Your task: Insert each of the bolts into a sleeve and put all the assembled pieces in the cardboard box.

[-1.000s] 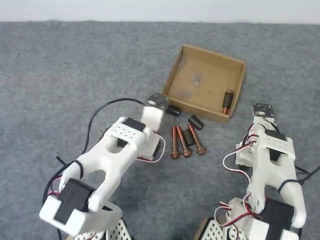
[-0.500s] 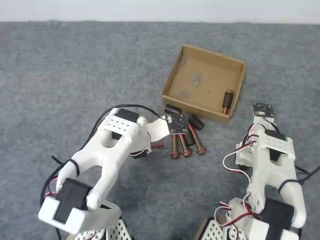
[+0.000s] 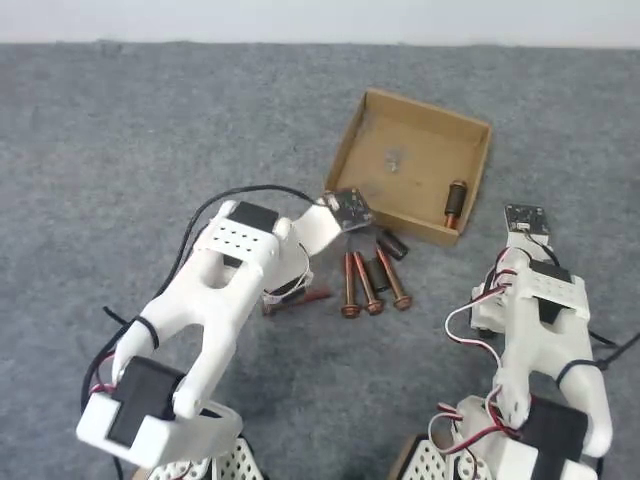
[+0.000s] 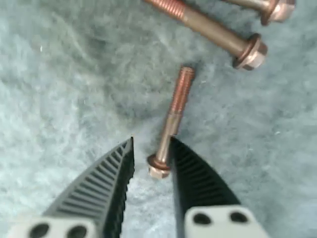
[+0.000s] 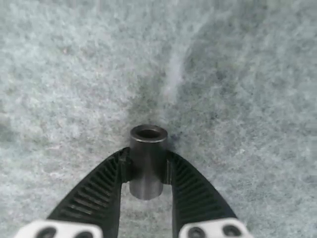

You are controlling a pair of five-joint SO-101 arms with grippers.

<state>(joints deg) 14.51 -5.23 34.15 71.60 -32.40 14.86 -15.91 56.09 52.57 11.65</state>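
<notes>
bolts (image 3: 366, 283), cardboard box (image 3: 395, 218) on grey carpet (image 3: 120, 150); pale wall (image 3: 300, 20) behind.

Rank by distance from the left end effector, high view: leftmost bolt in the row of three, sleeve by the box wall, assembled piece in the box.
1. Leftmost bolt, just beside the left end effector.
2. Sleeve, outside the cardboard box's front wall.
3. Assembled piece, inside the box by its right wall.
</notes>
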